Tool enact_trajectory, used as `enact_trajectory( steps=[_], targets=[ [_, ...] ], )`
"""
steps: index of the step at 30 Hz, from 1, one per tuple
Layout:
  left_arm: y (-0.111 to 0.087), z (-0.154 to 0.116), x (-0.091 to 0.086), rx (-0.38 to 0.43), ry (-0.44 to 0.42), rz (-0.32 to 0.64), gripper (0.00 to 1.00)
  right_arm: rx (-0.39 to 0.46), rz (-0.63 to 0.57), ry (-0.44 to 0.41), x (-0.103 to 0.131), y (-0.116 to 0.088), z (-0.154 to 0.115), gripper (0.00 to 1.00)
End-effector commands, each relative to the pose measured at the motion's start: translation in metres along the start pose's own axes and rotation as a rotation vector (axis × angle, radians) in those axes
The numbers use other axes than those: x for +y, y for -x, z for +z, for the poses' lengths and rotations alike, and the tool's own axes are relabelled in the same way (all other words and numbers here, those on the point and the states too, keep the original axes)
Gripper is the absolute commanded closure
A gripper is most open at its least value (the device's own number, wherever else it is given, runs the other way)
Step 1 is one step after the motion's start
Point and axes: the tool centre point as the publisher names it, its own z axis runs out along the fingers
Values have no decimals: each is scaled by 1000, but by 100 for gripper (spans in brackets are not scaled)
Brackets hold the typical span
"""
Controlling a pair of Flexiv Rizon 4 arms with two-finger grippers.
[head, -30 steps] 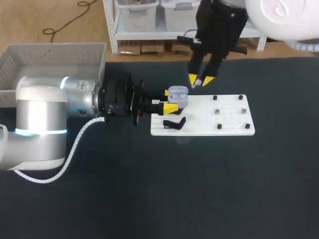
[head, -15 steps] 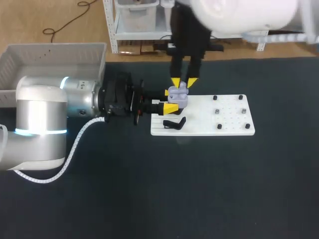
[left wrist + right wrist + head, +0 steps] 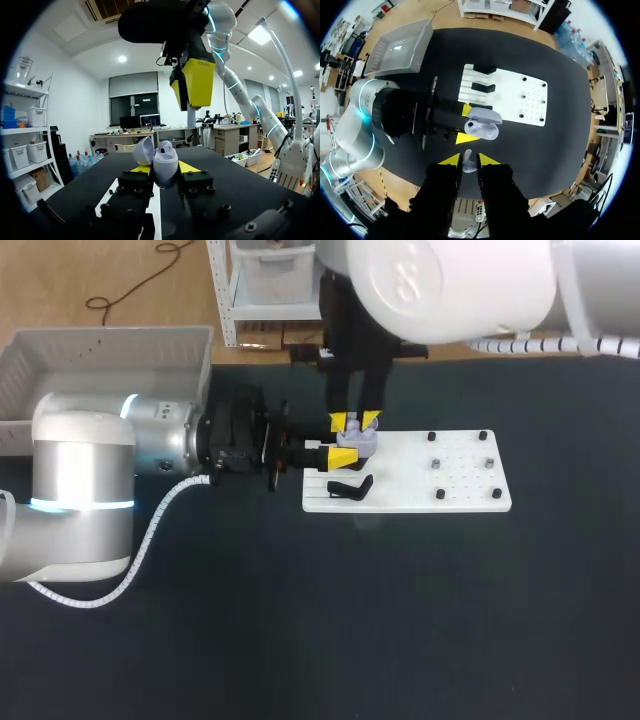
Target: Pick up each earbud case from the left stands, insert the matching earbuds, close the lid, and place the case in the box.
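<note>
Case: the lavender case (image 3: 358, 441) is off the stands, held in the air just over the left end of the board.
Lid: the lid (image 3: 143, 150) is swung open and stands up beside the case body.
Case contents: whether an earbud already sits inside cannot be told.
Left gripper: the left gripper (image 3: 346, 443) comes in level from the left arm. Its jaws pinch the case body from two sides, with a yellow tip against each flank.
Earbud: a white earbud (image 3: 468, 162) is held right above the open case. In the left wrist view a gap shows between the case and the fingers that hold the earbud.
Right gripper: the right gripper (image 3: 469, 160) points straight down over the case. Its jaws are drawn nearly together, pinching the earbud between the yellow tips.
Right arm: it reaches in from the right and its big white joint covers the far edge of the table in the head view.
Stands: black stands (image 3: 481, 87) sit on the left end of the board, beside and below the case.
Board: the white board (image 3: 465, 490) lies flat near the middle of the table.
Pegs: small dark pegs (image 3: 437, 464) dot the right half of the board.
Box: a pale open box (image 3: 100, 350) sits at the far left corner, behind the left arm and well apart from the board.
Table: the table (image 3: 400, 620) has a dark top.
</note>
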Motion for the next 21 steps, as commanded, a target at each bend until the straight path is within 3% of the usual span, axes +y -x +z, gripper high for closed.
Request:
enact_trajectory(
  steps=[1,21],
  targets=[
    [0,0,-1,0,4,2,100,12,-19,1,2,9,3,100],
    [0,0,-1,0,4,2,100,26,-98,-9,0,26,12,100]
  ],
)
